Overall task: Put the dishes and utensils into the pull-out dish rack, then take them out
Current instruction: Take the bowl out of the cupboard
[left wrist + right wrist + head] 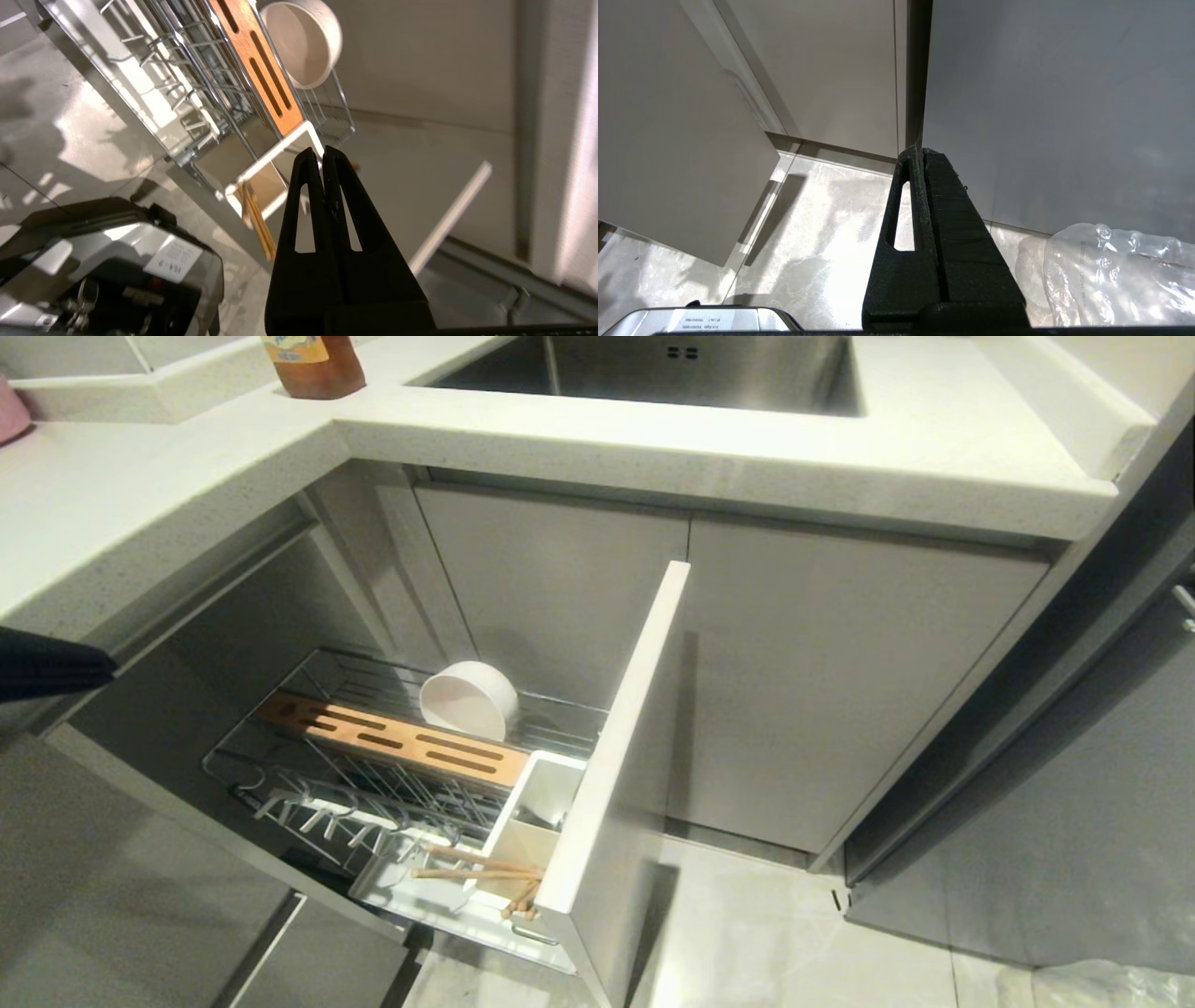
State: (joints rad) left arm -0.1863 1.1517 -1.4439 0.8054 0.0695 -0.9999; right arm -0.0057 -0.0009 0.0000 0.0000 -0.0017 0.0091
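Note:
The pull-out dish rack (373, 784) stands drawn out from under the counter, its pale-grey front panel (616, 747) facing right. A cream-white bowl (470, 700) (301, 42) lies on its side in the wire basket behind the slotted wood strip (392, 739) (257, 60). The light-wood chopsticks (476, 868) (257, 219) lean in the white utensil box (551, 767) (261, 163), ends poking over its rim. My left gripper (105, 665) (321, 151) hangs above and left of the rack, shut and empty. My right gripper (920, 150) is shut, parked low near the floor.
A pale countertop (653, 439) with a steel sink (653, 369) overhangs the rack. An amber bottle (313, 364) stands on the counter. A two-door cabinet (794, 681) is behind the front panel. A clear plastic bag (1111, 270) lies on the floor. My base (117, 261) is below the left arm.

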